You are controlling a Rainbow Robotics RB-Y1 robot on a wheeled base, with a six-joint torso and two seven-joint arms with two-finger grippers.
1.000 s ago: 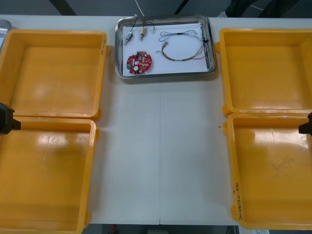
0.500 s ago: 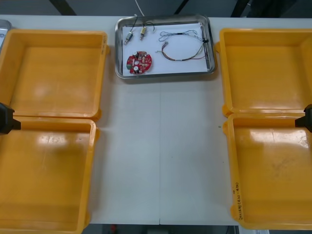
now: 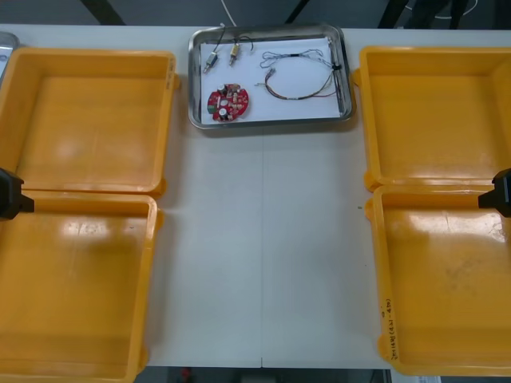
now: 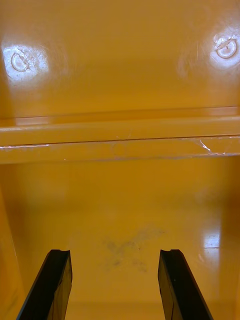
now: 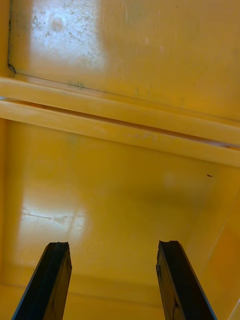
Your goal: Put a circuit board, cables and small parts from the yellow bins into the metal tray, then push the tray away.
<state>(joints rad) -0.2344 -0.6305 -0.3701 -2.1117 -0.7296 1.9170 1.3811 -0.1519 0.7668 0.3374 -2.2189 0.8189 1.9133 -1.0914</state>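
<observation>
The metal tray (image 3: 345,80) stands at the table's far edge, white inside. In it lie a round red circuit board (image 3: 227,101), two small metal parts (image 3: 222,56), a black cable (image 3: 299,56) and a red and yellow cable (image 3: 299,88). My left gripper (image 3: 9,194) sits at the front view's left edge over the seam between the two left yellow bins (image 3: 88,120). In the left wrist view the gripper (image 5: 112,280) is open above bare bin floor. My right gripper (image 3: 501,194) is at the right edge over the right bins (image 3: 435,120), and stands open (image 4: 117,285) with nothing between its fingers.
All the yellow bins look bare inside: the near left bin (image 3: 76,287) and the near right bin (image 3: 447,287) flank a wide strip of light table (image 3: 263,255). A grey object (image 3: 5,40) pokes in at the far left corner.
My right gripper has crept slightly further into the front view from the right edge and a little away from me. The left gripper and the tray have not moved.
</observation>
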